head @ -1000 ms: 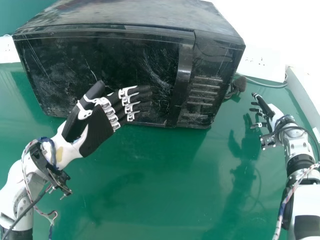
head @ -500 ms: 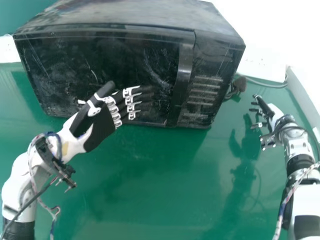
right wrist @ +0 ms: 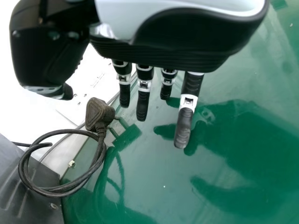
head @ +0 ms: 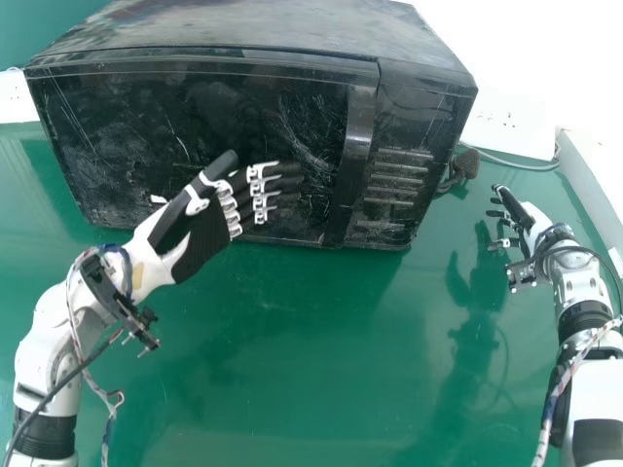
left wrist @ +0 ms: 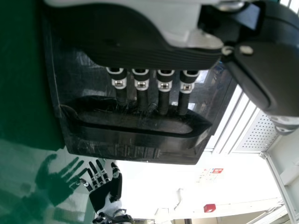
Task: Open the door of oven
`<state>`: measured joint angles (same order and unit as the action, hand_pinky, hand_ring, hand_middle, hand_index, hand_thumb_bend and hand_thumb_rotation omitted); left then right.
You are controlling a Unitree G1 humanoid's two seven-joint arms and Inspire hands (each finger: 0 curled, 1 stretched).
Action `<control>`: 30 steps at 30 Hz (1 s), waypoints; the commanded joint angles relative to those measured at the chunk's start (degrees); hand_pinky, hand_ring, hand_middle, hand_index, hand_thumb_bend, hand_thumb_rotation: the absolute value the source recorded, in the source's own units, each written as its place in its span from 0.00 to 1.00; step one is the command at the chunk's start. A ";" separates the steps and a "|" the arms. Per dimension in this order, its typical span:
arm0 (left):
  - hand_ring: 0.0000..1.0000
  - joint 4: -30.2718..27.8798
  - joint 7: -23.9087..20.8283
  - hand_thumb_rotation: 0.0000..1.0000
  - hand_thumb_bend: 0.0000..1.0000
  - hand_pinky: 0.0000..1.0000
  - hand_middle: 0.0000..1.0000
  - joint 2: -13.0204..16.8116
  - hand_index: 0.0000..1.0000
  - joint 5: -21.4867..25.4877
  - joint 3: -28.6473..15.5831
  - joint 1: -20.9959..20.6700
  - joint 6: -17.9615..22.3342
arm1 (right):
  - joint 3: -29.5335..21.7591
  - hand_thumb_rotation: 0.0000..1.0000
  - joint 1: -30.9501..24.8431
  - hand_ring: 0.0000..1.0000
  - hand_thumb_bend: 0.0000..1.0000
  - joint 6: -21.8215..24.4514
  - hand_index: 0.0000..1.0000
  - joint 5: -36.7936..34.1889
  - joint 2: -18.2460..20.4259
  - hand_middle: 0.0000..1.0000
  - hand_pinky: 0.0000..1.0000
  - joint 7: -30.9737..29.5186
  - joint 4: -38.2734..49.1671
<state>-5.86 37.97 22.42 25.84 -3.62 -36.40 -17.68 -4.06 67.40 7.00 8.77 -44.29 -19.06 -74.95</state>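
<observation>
Head view: the oven (head: 421, 107) sits on the green tabletop (head: 292, 341), its door (head: 107, 126) closed, the long handle (head: 360, 131) towards the door's right side. The left hand (head: 206, 233) is in front of the door, its fingers (head: 284, 183) released, extended and aimed at the handle, but short of it. The step in hand looks like lining up for the pull. If the fingers go in too flat, they may press on the door and shove the oven back; if they hook only by their tips, they could slip off the smooth handle. The right hand (head: 526, 226) is beyond the oven's other side, relaxed and holding nothing. Near that side lie a plug (head: 465, 165) and a cord (head: 516, 163).

Left wrist view: the handle has a recess beside it, and the straight fingers point that way without curling round anything; whether they touch, I cannot tell. The thumb (left wrist: 261, 79) is held out to the side and might knock the oven if the hand comes in badly angled.

Right wrist view: the plug lies by the looped cord, near the oven. They would be in the way should the right hand come in to steady it, and the loop could snag.
</observation>
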 commanded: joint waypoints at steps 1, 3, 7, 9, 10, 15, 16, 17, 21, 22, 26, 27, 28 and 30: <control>0.98 0.59 0.39 0.75 1.00 0.85 0.98 -0.40 0.94 -0.48 0.48 -0.75 0.80 | 1.25 0.68 -4.74 0.73 0.62 2.80 0.94 1.59 2.07 0.86 0.54 -2.04 -2.80; 0.99 1.22 0.53 0.74 1.00 0.86 0.98 -0.53 0.94 -0.42 0.48 -1.14 0.96 | 0.89 0.67 -4.64 0.73 0.61 3.15 0.95 1.20 2.16 0.86 0.53 -2.08 -2.85; 0.99 1.83 0.38 0.77 1.00 0.86 0.98 -0.91 0.95 -1.36 1.21 -1.96 2.02 | 0.77 0.65 -4.88 0.72 0.64 2.83 0.92 1.16 2.23 0.84 0.57 -1.47 -2.85; 1.00 2.11 0.69 0.77 1.00 0.87 0.99 -1.23 0.95 -1.38 1.33 -2.31 2.41 | 1.12 0.66 -4.79 0.72 0.63 2.94 0.93 1.43 2.18 0.84 0.55 -2.01 -2.85; 1.00 2.24 0.75 0.78 1.00 0.87 0.99 -1.42 0.95 -1.43 1.49 -2.55 2.52 | 1.17 0.67 -4.77 0.72 0.62 2.94 0.93 1.46 2.17 0.85 0.53 -2.23 -2.84; 1.00 3.25 1.72 0.79 1.00 0.85 1.00 -1.69 0.98 -1.67 2.12 -3.57 3.16 | 1.66 0.69 -4.70 0.70 0.63 2.81 0.94 1.88 2.13 0.86 0.46 -2.35 -2.81; 1.00 3.61 1.83 0.79 1.00 0.85 1.00 -1.83 0.97 -1.72 2.18 -3.82 3.33 | 1.51 0.70 -4.74 0.72 0.62 2.74 0.94 1.78 2.14 0.86 0.53 -2.23 -2.82; 1.00 3.97 1.91 0.78 1.00 0.83 1.00 -1.97 0.97 -1.73 2.28 -4.11 3.38 | 1.24 0.69 -4.82 0.73 0.62 2.57 0.94 1.56 2.13 0.86 0.58 -2.29 -2.82; 0.99 4.79 1.74 0.77 1.00 0.81 0.99 -2.35 0.96 -2.21 2.79 -5.01 3.38 | 1.07 0.67 -4.68 0.71 0.64 2.91 0.92 1.54 2.14 0.84 0.55 -2.22 -2.83; 0.99 4.90 1.65 0.78 1.00 0.81 0.99 -2.41 0.96 -2.61 2.91 -5.14 3.55 | 0.80 0.66 -4.64 0.69 0.62 3.09 0.92 1.29 2.16 0.83 0.50 -2.18 -2.84; 0.98 4.83 0.53 0.79 1.00 0.80 0.98 -2.89 0.97 -3.91 3.35 -5.23 3.38 | 1.60 0.68 -4.63 0.65 0.61 2.65 0.92 2.17 2.11 0.83 0.44 -2.23 -2.77; 0.98 4.98 0.29 0.80 1.00 0.81 0.99 -3.03 0.97 -4.27 3.47 -5.23 3.56 | 1.26 0.67 -4.59 0.70 0.62 2.83 0.92 1.85 2.11 0.84 0.53 -2.50 -2.78; 0.98 5.43 0.27 0.80 1.00 0.81 0.99 -3.16 0.97 -4.66 3.55 -5.30 4.00 | 0.58 0.67 -4.58 0.73 0.62 3.15 0.94 1.20 2.13 0.86 0.56 -2.72 -2.82; 0.98 6.41 0.28 0.81 1.00 0.81 0.99 -3.41 0.97 -5.54 3.66 -5.52 5.02 | 0.39 0.64 -4.76 0.78 0.62 2.75 0.95 1.16 2.06 0.89 0.63 -2.84 -2.81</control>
<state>0.02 38.22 19.63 20.95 -0.69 -41.78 -13.79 -4.23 67.38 6.58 9.43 -44.27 -19.16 -74.95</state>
